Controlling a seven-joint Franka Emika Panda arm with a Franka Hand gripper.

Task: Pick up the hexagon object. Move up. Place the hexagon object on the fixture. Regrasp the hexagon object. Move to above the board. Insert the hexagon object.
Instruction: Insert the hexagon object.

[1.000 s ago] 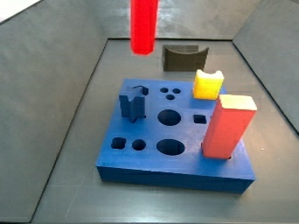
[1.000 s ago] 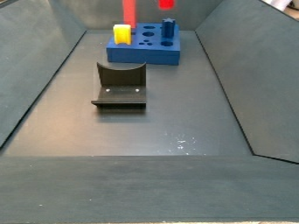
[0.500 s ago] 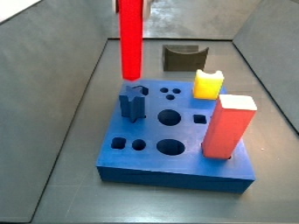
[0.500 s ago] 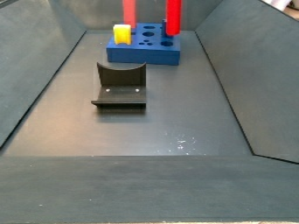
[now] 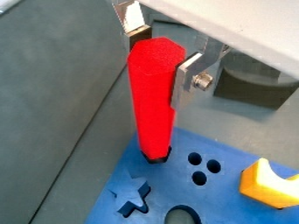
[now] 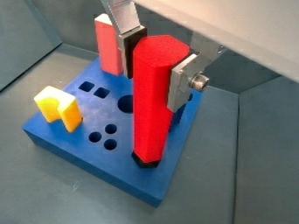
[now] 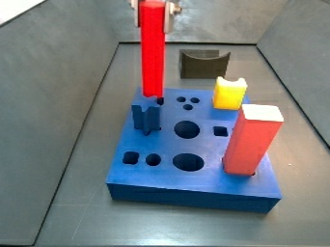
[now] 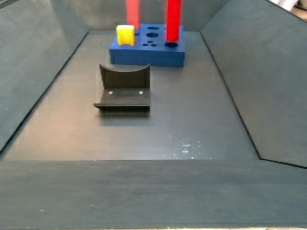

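The gripper (image 6: 153,54) was clamped on the upper end of the hexagon object (image 6: 153,103), holding it upright so its lower tip entered a hole at the board's (image 6: 156,185) corner. Insertion judged under way. The fixture (image 8: 122,87) stood well apart, at six o'clock of the board.

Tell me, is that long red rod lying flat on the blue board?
No, the hexagon object stands upright, held by the gripper, its lower end at the board.

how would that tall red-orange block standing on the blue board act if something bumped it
The red-orange block would probably stay upright: its lower end sits in a hole near the board's edge. It looks rigid, with flat faces, so even if it came out it likely would not roll. The hand holding the hexagon object is at the opposite corner, so contact seems unlikely.
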